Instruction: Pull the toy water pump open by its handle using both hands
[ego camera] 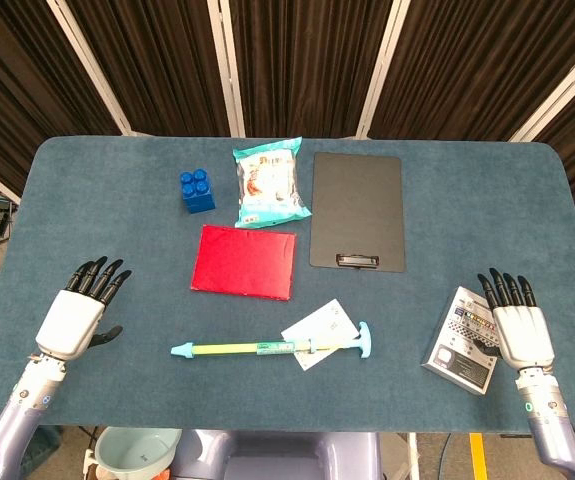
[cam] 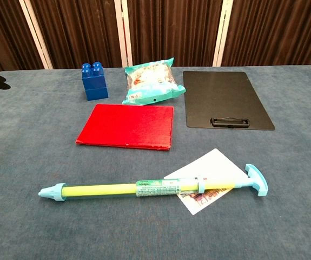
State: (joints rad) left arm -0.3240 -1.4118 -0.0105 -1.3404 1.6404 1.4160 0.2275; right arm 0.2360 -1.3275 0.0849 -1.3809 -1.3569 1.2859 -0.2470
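Nothing grabbed yet: your left hand (ego camera: 75, 318) and right hand (ego camera: 520, 325) hung open, empty, above the desk (ego camera: 87, 190). Pump (ego camera: 267, 348) lay between them, handle (ego camera: 364, 340) toward right. Next: left takes barrel, right takes handle.

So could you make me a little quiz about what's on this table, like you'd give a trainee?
1. True or false: the toy water pump is already held by one hand.
2. Which end of the pump carries the T-shaped handle: the one nearer the left hand or the right hand?
3. What lies partly under the pump? A) red board B) white card C) clipboard

Key
1. False: both hands are open above the table, apart from the pump.
2. The right hand's side.
3. B.
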